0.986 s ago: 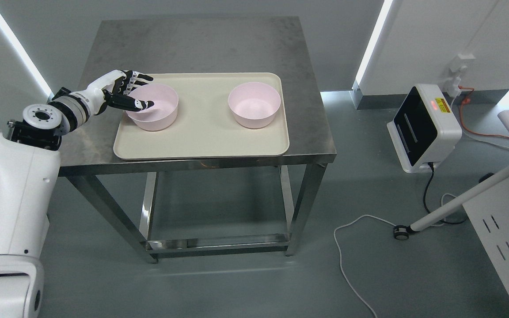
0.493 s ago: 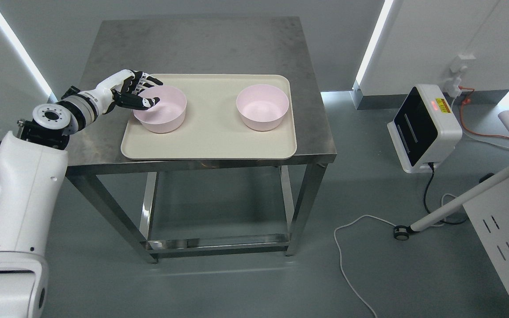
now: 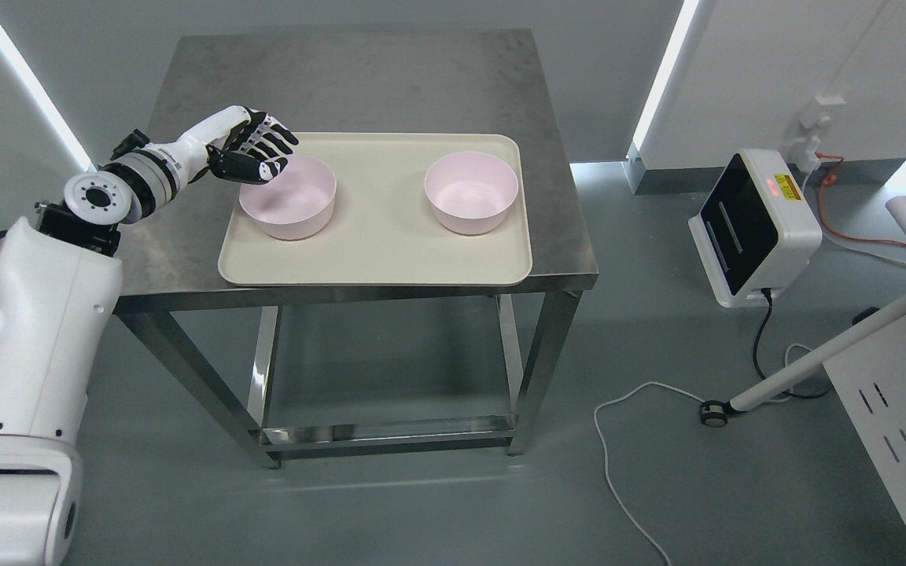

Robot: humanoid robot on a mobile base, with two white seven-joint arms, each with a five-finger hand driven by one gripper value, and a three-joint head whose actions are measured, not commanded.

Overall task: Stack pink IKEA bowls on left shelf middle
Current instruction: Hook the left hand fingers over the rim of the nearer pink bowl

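The left hand (image 3: 252,153) has its black-tipped fingers (image 3: 280,141) fanned a little apart and gently bent, pointing toward the right of the picture, with the thumb (image 3: 252,174) tucked below them. They sit over the far left rim of the nearer pink bowl (image 3: 289,196), and the thumb tip looks to reach that rim, though whether it really presses on it cannot be told from this angle. Nothing is clasped; the hand is loose and holds nothing, the palm turned partly downward over the bowl's edge.

The wrist runs back to the lower left through a silver joint into the white arm (image 3: 36,330), which fills the left edge of the picture.

That bowl stands upright on the left part of a cream tray (image 3: 374,251). A second pink bowl (image 3: 470,192), also upright, stands on the right part of the same tray, well apart from the first, with bare tray between them. The two are not stacked.

The tray lies on a steel table (image 3: 343,79), near its front edge. On the floor to the right stands a white device (image 3: 752,228) with a dark panel, and a white cable (image 3: 626,440) trails across the floor
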